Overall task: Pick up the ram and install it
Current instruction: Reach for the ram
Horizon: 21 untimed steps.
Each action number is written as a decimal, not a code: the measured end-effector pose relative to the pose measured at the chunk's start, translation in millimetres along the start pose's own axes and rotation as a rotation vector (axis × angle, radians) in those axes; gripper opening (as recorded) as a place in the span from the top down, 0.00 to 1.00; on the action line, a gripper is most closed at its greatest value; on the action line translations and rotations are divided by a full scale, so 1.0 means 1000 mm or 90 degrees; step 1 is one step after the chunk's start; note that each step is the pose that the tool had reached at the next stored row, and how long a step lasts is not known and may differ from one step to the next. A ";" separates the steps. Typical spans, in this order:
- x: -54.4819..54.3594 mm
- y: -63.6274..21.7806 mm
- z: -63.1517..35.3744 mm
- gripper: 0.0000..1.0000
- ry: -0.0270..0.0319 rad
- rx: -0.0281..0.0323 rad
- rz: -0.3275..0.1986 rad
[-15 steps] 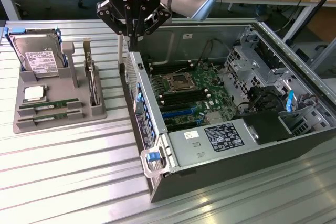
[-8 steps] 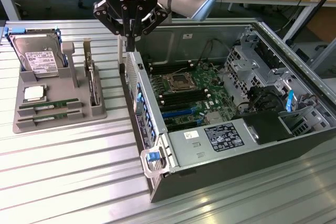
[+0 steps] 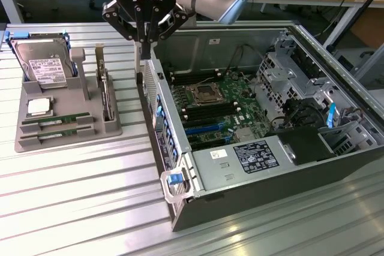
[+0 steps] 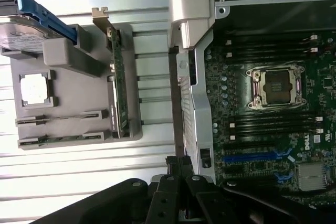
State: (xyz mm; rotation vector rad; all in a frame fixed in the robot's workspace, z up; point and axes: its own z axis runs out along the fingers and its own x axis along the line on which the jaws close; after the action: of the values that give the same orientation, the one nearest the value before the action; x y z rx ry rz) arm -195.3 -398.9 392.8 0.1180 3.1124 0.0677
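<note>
The gripper hangs by the computer case, jaws pressed together (seemingly empty). 2 RAM sticks stand edge-up in the tray, ready for pinching.

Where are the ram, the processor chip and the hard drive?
ram (image 3: 54,121), exterior view, middle of one stick
processor chip (image 3: 38,107), exterior view, centre of its silver top
hard drive (image 3: 48,71), exterior view, its white label
</note>
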 end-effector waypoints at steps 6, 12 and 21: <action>0.008 -0.0006 0.0001 0.89 0.0000 0.0001 0.000; 0.017 -0.0013 0.0003 0.89 0.0001 0.0000 0.000; 0.028 -0.0022 0.0004 0.89 0.0000 0.0000 0.000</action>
State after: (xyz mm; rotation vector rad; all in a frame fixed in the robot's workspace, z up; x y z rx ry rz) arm -223.7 -398.9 391.6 0.1180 3.1125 0.0676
